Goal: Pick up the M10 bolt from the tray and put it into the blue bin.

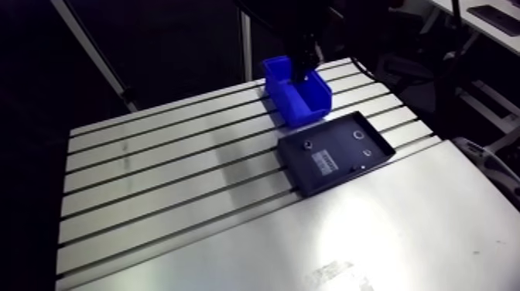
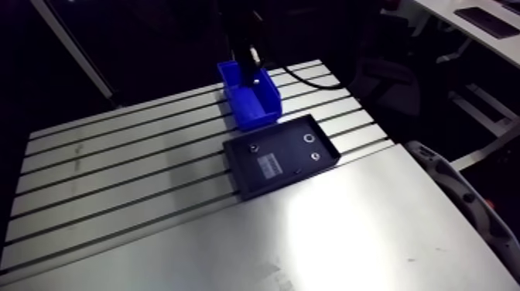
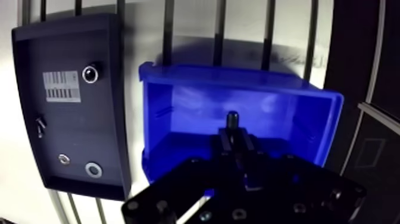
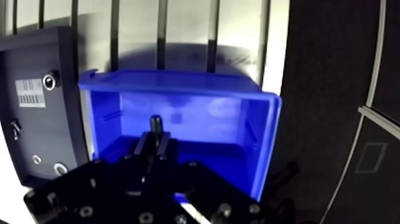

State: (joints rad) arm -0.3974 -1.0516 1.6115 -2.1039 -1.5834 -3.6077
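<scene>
One M10 bolt (image 3: 232, 119) sits clamped between the two fingers of the tool (image 3: 234, 140), in line with them, its end projecting just past the fingertips. The fingers stand narrow, gripping the bolt, and the tool hangs over the open interior of the blue bin (image 3: 178, 113). Judged from this position, only the release is left to do. Chief hazard: the grip appears to cover a short length of the bolt, so a jolt could tilt it or let it slip early. A drop from too high could also bounce it off the bin's floor or wall and out over the rim. Second hazard: a descent too deep or off-centre would bring the dark tool body against a bin wall and shove the bin along the slotted aluminium bench (image 1: 155, 170). An escaped bolt could lodge in one of the bench's slots or land on the black tray (image 3: 71, 137), which lies just beside the bin with a narrow strip of bench between them. The tray carries a white barcode label (image 3: 61, 86), a dark ring (image 3: 90, 73) next to the label, a pale washer (image 3: 93, 170) and a small nut-like piece (image 3: 63, 158). Nothing lies between the bolt and the bin's floor.
</scene>
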